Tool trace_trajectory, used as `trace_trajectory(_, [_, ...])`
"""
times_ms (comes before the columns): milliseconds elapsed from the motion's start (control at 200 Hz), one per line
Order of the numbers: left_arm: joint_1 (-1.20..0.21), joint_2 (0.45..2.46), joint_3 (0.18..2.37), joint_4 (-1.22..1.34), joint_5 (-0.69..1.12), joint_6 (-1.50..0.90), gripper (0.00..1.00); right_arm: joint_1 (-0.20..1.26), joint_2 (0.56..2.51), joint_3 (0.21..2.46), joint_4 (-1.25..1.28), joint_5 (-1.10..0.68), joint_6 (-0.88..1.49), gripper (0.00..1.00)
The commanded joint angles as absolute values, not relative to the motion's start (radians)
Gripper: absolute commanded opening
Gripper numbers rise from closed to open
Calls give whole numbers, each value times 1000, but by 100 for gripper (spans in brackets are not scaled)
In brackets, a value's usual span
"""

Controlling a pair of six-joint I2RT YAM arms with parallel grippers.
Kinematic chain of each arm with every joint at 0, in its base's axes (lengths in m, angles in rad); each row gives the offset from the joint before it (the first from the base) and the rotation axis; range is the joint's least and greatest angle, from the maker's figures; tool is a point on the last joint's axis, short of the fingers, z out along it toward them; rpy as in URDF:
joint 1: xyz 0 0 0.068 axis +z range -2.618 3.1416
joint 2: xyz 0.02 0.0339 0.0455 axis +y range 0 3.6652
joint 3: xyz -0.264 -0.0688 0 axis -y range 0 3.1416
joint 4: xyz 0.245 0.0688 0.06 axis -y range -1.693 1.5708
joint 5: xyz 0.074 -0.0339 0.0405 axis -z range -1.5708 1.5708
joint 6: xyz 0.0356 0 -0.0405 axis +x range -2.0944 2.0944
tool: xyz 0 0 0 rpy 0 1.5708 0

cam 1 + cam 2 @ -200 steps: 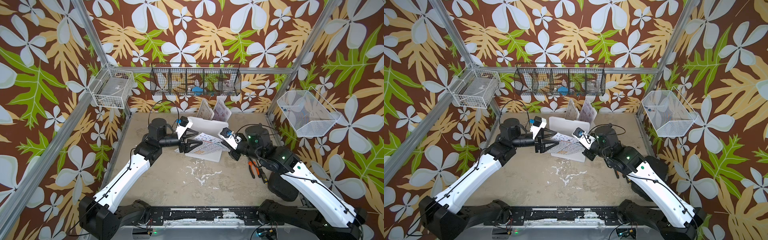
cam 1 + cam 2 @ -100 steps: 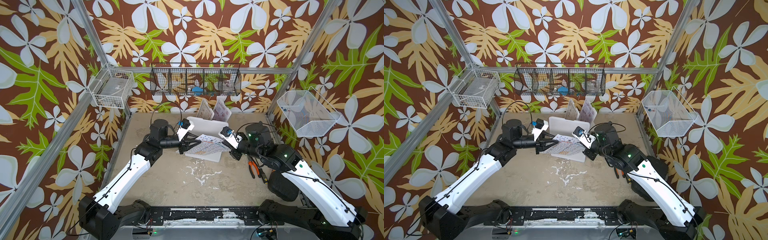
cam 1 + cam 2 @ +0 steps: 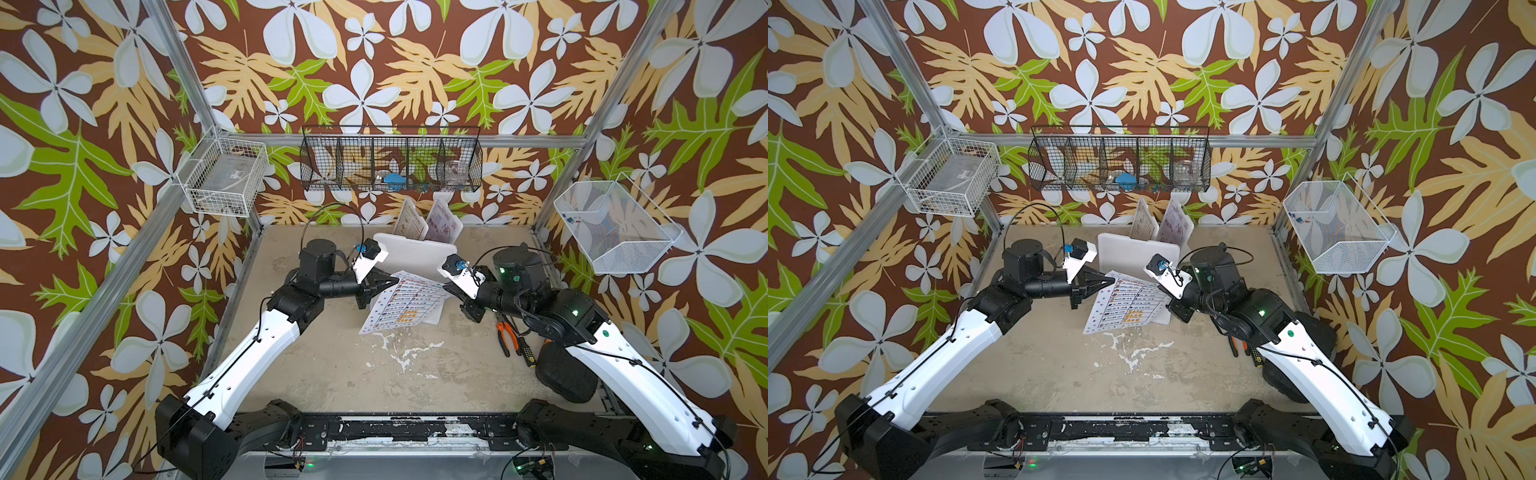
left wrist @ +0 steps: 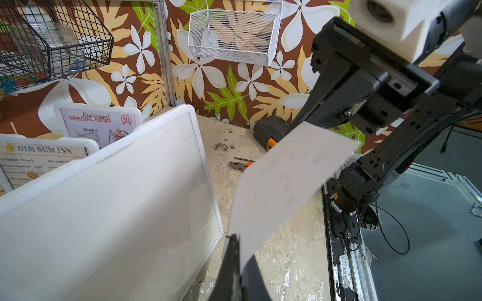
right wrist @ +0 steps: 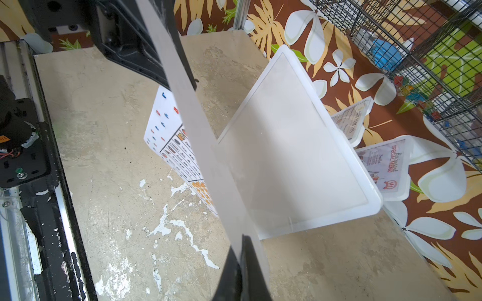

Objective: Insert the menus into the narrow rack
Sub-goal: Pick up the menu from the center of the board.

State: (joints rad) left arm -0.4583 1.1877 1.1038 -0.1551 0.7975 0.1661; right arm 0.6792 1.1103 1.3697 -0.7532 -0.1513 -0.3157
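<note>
Pinches the large white menu [image 3: 405,305] over the table's [image 3: 332,374] middle, left gripper [image 3: 395,283] and right gripper [image 3: 448,289] clenched on opposite edges. Faces the empty rack [image 3: 415,253] just behind; by the far edge, DIM SUM INN [image 3: 409,217] and SPECIAL MENU [image 3: 445,219] already slotted. Apparently last insertion: needs tipping upright, aligning edge with slot.

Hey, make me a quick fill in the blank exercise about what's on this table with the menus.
The left pincer and right pincer are both ___ on the large white menu.
Beside the SPECIAL MENU sheet stands another menu, headed DIM SUM ___.
The pliers on the table have ___ handles.
Missing: shut; INN; orange.
</note>
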Motion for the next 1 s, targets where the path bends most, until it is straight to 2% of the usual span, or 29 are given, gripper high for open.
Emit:
trace_trajectory(0, [-460, 1175, 1117, -151, 800, 165, 0, 667, 1097, 1360, -720, -162, -280, 37])
trace_trajectory(15, [-460, 1172, 1117, -150, 800, 161, 0, 659, 1095, 1357, -713, -174, -275, 50])
trace_trajectory(55, [-460, 1166, 1121, -143, 804, 146, 0, 624, 1084, 1341, -687, -218, -260, 77])
trace_trajectory(95, [-459, 1160, 1124, -131, 803, 126, 0, 573, 1070, 1323, -655, -276, -238, 88])
trace_trajectory(110, [-459, 1158, 1126, -128, 803, 121, 0, 556, 1064, 1317, -641, -302, -229, 90])
trace_trajectory(295, [-457, 1146, 1146, -89, 806, 44, 0, 285, 929, 1128, -317, -682, -54, 89])
trace_trajectory(410, [-456, 1149, 1184, -84, 813, 11, 0, 179, 854, 950, -13, -806, 137, 92])
trace_trajectory(571, [-456, 1138, 1261, -132, 805, 32, 0, 164, 837, 799, 269, -865, 229, 91])
trace_trajectory(686, [-456, 1144, 1345, -227, 797, 84, 0, 164, 888, 810, 300, -928, 251, 86])
trace_trajectory(891, [-456, 1140, 1467, -358, 774, 184, 0, 164, 996, 820, 500, -1122, 351, 84])
trace_trajectory(996, [-456, 1137, 1504, -396, 759, 215, 0, 166, 1044, 834, 608, -1206, 416, 80])
